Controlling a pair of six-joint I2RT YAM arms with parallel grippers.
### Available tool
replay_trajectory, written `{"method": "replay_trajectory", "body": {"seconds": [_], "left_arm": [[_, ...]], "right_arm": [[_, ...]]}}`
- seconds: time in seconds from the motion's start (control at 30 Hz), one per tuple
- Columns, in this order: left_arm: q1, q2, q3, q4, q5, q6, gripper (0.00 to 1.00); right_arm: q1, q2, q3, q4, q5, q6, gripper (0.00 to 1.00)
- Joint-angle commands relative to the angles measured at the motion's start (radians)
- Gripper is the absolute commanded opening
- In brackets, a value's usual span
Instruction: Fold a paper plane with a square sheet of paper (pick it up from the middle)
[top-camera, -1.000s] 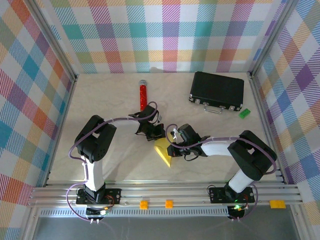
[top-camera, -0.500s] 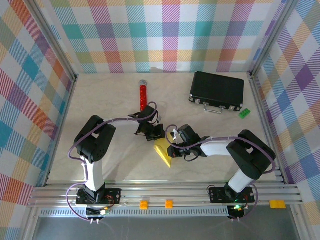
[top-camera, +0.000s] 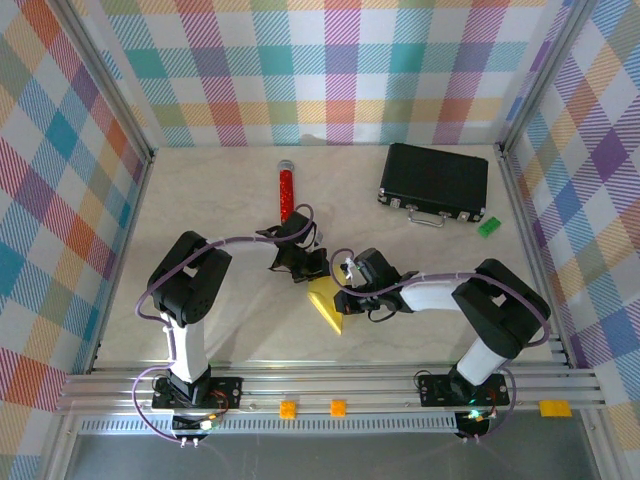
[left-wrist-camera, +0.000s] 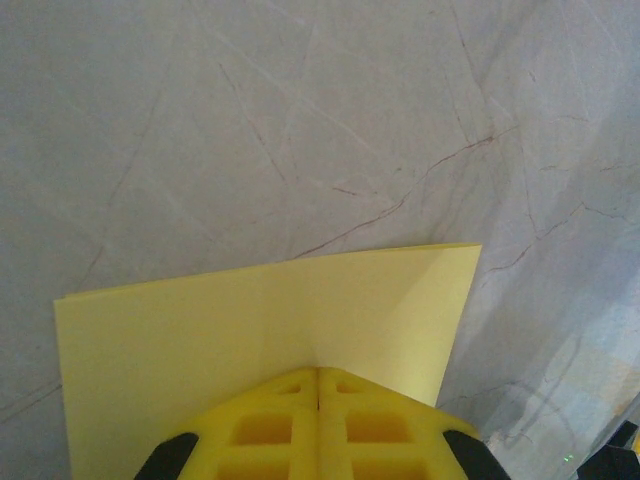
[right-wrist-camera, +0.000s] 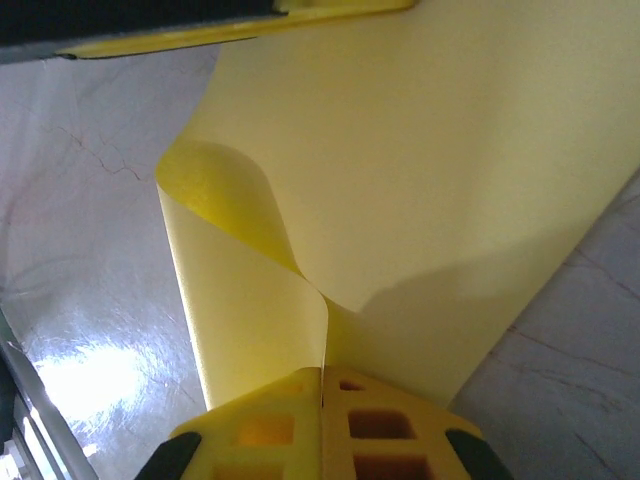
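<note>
Hardly anything has shifted over the last second; both arms sit as they did. Bare tabletop (top-camera: 200, 210) lies open to the left and near side, and the black case (top-camera: 435, 180) is well apart at the far right. Mid-table, the square sheet of paper (top-camera: 328, 310), partly folded, looks light, limp and easily torn, and it curls where unsupported. It is likely best held by its edges. The left end effector (left-wrist-camera: 318, 372) and right end effector (right-wrist-camera: 322, 372) are each pressed together, the right pinching it and the left resting on it.

Pale marble-look worktop (top-camera: 220, 200) with thin grey veins, pastel plaid walls (top-camera: 330, 70) on three sides, silver metal posts (top-camera: 109, 80) in the corners, grooved metal rail (top-camera: 380, 388) along the near edge, soft overhead glare.
</note>
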Motion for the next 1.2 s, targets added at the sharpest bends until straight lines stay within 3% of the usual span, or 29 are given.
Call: {"method": "replay_trajectory", "body": {"seconds": [0.0, 0.57, 0.73, 0.87, 1.17], "left_arm": [[-0.003, -0.006, -0.034, -0.059, -0.010, 0.012, 0.00], [-0.003, -0.026, 0.039, -0.072, -0.006, 0.012, 0.00], [-0.003, -0.096, 0.059, -0.026, -0.022, 0.000, 0.06], [-0.003, -0.206, -0.023, 0.024, -0.062, -0.032, 0.10], [-0.017, -0.446, -0.413, 0.361, 0.014, -0.310, 0.00]], "right_arm": [[-0.003, 0.011, 0.017, -0.016, 0.005, -0.014, 0.04], [-0.003, 0.032, -0.032, -0.013, 0.017, -0.001, 0.03], [-0.003, 0.043, -0.038, 0.008, 0.013, 0.010, 0.03], [-0.004, 0.034, -0.041, 0.012, 0.016, 0.015, 0.03], [-0.003, 0.026, -0.046, 0.012, 0.018, 0.012, 0.03]]}}
